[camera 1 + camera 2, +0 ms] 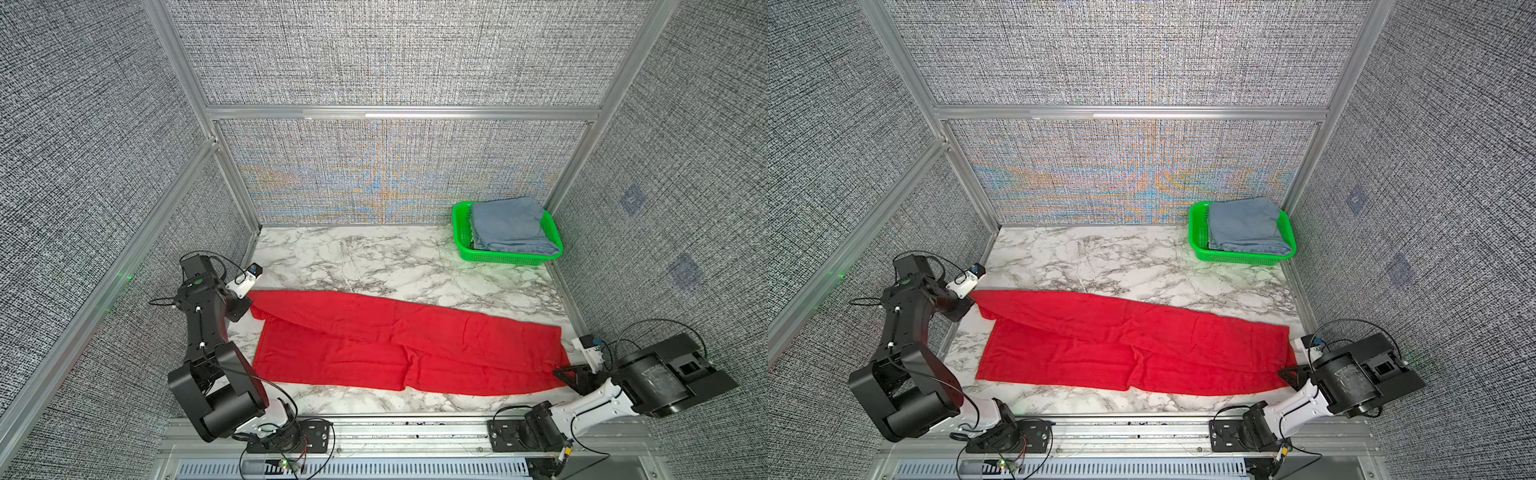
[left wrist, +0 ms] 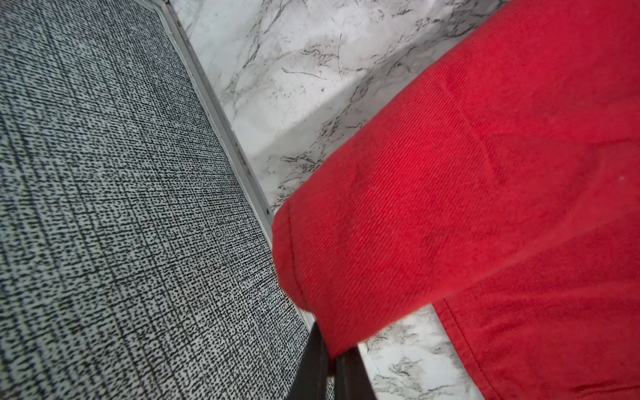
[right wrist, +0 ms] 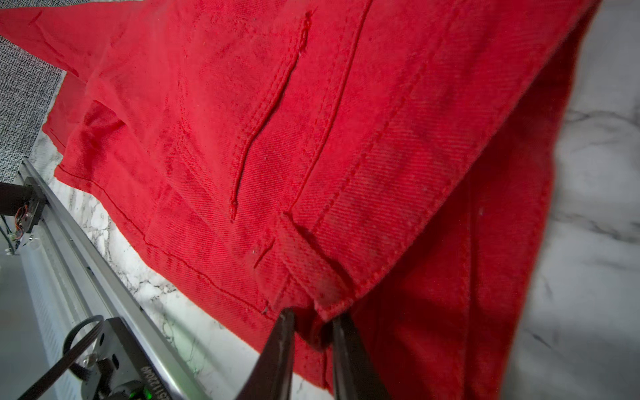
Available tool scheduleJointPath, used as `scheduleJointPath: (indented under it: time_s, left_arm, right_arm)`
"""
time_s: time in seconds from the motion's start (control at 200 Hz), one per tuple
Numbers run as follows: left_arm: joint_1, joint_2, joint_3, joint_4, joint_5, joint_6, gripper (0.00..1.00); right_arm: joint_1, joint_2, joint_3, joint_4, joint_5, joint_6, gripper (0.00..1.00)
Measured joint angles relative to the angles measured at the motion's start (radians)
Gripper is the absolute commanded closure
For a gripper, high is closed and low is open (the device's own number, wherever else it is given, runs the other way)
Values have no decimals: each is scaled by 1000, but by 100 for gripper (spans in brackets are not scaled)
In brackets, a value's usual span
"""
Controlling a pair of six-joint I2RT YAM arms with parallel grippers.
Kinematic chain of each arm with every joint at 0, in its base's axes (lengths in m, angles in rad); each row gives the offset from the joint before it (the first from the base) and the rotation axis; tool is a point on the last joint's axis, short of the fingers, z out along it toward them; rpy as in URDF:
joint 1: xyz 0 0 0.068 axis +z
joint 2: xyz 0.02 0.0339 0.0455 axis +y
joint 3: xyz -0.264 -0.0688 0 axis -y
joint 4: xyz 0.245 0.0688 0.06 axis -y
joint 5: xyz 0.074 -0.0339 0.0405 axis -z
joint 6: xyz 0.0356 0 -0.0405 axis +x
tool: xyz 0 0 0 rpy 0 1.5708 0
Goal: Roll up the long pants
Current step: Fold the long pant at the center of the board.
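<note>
Bench (image 1: 332, 257) in marble pattern carries the long pants (image 1: 374, 345), spread flat near its front edge. Their long axis runs side to side, with the leg ends toward the left arm (image 1: 208, 332) and the waist toward the right arm (image 1: 602, 395). The far leg seems to lie slantwise over the near one. A green basket (image 1: 461, 232) holding a folded blue-grey garment (image 1: 511, 224) stands well apart in the far right corner. Each arm sits at its own end of the cloth. The left jaws are clamped on the cuff (image 2: 294, 249) of the far leg. The right jaws are closing on the waistband (image 3: 363, 221) at its near corner, cloth bunched between them. Rolling probably has to run along that long axis, one end travelling toward the other.
</note>
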Motion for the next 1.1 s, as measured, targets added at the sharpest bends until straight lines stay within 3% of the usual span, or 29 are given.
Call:
scheduleJointPath:
  time_s: [0.05,0.731,1.101]
  left_arm:
    - [0,0,0,2,0,0,98]
    - [21,-14,4,8,-13,19,98]
    - [138,-4,184,-169,140,43,98]
  right_arm:
    - [0,-2,2,1,1,5,100]
    - [-39,-173,84,-56,40,70,100]
    - [-132,-217,225,-184,23,134,100]
